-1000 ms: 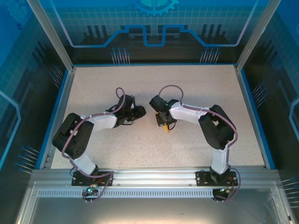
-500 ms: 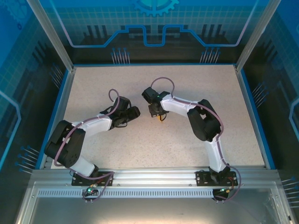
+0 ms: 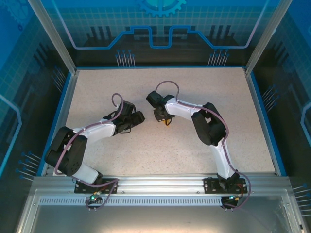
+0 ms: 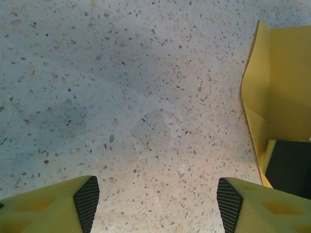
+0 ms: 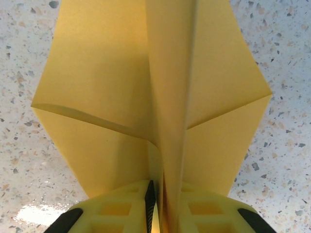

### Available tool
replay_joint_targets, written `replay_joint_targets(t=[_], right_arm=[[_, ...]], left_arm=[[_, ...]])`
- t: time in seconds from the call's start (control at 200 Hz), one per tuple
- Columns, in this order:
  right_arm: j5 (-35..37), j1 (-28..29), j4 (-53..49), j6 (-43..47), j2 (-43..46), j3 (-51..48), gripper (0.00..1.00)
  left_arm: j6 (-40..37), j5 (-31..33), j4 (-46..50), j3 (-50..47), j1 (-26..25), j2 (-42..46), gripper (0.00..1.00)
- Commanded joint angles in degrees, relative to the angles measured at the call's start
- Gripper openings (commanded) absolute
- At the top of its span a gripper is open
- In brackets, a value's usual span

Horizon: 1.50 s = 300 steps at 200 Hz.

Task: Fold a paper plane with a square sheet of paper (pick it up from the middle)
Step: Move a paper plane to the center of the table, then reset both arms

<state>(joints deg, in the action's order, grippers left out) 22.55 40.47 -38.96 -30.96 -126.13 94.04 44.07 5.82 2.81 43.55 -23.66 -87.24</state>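
The orange-yellow paper plane point(image 5: 121, 82) lies with its centre fold pointing up, its wings spread to both sides, and it shows as a small orange scrap point(image 3: 168, 122) in the top view. My right gripper point(image 5: 163, 204) holds that centre fold between jaws that are nearly together, near the table's middle point(image 3: 164, 118). My left gripper point(image 3: 141, 116) hovers just left of it, open, with bare table between its fingertips point(image 4: 155, 199). One wing of the plane point(image 4: 284, 82) reaches into the right edge of the left wrist view.
The speckled table point(image 3: 146, 145) is bounded by a blue rim and aluminium posts point(image 3: 51, 36). A black part of the right gripper point(image 4: 291, 167) sits at the lower right of the left wrist view, close to my left finger.
The right arm has carried the paper up and to the left. The left arm has drawn back to the left, and its jaws have opened wider.
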Motion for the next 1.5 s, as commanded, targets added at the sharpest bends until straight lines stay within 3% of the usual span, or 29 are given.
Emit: replay_joint_targets(t=[0.0, 0.385, 0.825, 1.015, 1.105, 1.255, 1.385, 1.495], right_arm=[[-0.7, -0.2, -0.9, 0.2, -3.7, 0.3, 0.2], [-1.3, 0.3, -2.6, 0.3, -0.3, 1.4, 0.24], [2.4, -2.9, 1.4, 0.7, 25.0, -5.4, 0.67], [9.0, -9.0, 10.0, 4.1, 37.8, -17.2, 0.85], [9.7, -14.1, 15.3, 6.8, 43.4, -24.0, 0.99], [11.8, -23.1, 24.3, 10.5, 50.3, -36.0, 0.99], [15.4, -27.7, 33.0, 13.5, 55.5, -47.3, 1.0], [13.9, -31.7, 40.2, 15.0, 59.4, -56.1, 1.0]], left_arm=[[-0.2, 1.4, 1.8, -0.8, 0.7, 1.7, 0.7], [-0.6, 1.6, 2.5, -0.4, 0.7, 2.3, 0.7], [-5.7, 9.0, 9.5, 3.0, 2.2, 8.4, 0.8], [-10.7, 14.3, 11.1, 4.0, 5.5, 13.3, 0.92], [-14.4, 16.6, 10.2, 3.5, 7.6, 15.3, 0.98], [-18.7, 19.6, 6.8, 1.4, 12.0, 16.8, 0.99], [-22.2, 21.5, 1.7, -2.3, 15.6, 16.8, 0.99], [-27.1, 24.0, -5.9, -7.3, 17.2, 17.1, 0.99]])
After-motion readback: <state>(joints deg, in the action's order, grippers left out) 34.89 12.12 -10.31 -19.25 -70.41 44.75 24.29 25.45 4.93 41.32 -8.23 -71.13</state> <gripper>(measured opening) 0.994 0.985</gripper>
